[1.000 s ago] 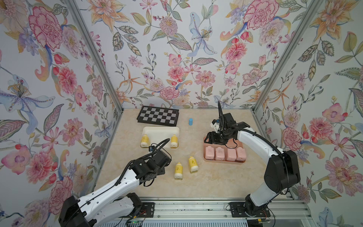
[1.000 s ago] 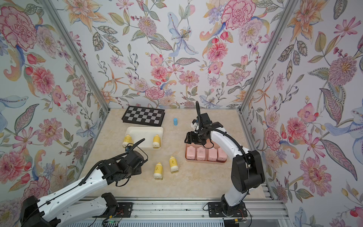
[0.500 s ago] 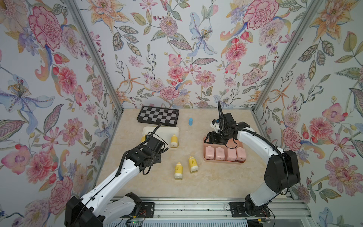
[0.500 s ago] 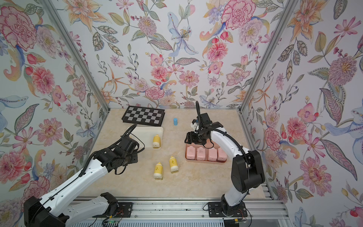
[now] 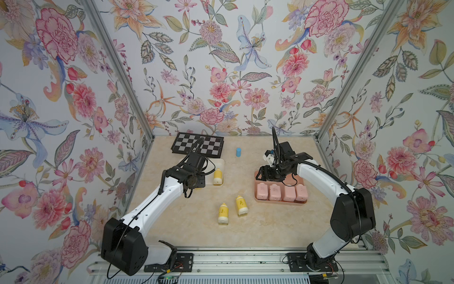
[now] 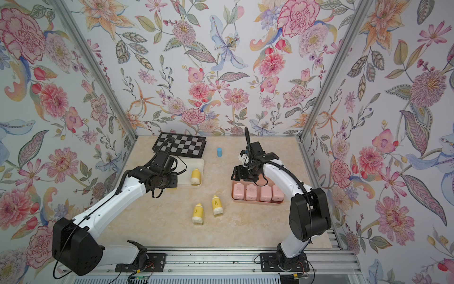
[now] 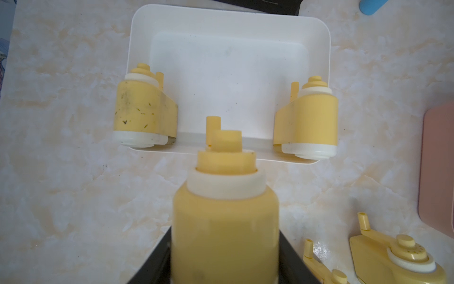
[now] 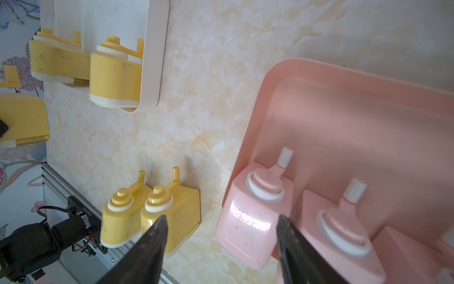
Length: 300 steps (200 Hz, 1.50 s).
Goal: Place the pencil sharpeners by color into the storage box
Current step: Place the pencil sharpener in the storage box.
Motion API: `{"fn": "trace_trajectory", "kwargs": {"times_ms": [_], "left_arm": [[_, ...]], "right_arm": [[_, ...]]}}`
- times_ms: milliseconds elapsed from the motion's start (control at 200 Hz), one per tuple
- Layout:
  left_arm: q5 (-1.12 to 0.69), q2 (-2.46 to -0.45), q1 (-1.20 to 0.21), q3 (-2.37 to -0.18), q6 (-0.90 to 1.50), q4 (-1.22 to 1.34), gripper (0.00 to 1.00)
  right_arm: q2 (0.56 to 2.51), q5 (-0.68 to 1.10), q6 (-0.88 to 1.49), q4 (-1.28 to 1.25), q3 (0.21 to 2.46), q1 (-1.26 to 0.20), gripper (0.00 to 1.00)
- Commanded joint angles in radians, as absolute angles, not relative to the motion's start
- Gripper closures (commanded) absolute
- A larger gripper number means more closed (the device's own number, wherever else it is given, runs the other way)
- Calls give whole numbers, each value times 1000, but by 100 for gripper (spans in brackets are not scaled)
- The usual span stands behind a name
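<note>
Lengthwise, the left gripper (image 7: pixel 224 258) holds a yellow sharpener (image 7: pixel 224 216), cap facing the tray (image 7: pixel 228 22)

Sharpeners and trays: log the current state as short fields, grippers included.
left gripper: shut on a yellow sharpener, near the white tray
right gripper: open, empty, above the pink tray
white tray: two yellow sharpeners inside, at opposite ends
pink tray: four pink sharpeners in a row
table: two loose yellow sharpeners, side by side
other: blue cylinder, checkerboard
</note>
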<state>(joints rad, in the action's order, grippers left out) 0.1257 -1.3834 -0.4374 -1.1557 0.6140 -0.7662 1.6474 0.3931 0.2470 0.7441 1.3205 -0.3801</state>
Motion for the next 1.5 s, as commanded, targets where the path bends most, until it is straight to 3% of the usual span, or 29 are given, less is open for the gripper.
{"fn": "trace_trajectory", "kwargs": {"times_ms": [0,485,1496], "left_arm": [[103,-1437,-415,-1230,552,-719,60],[52,-1689,-391,-1303,560,-593,61],[15,-1784,-383,-1305,604,-533,62]], "right_arm": [[1621,390,226,765,1334,-382,29],[1639,403,227,765,1338,-380,29],[1652,416,221,765,1337,-386,29]]}}
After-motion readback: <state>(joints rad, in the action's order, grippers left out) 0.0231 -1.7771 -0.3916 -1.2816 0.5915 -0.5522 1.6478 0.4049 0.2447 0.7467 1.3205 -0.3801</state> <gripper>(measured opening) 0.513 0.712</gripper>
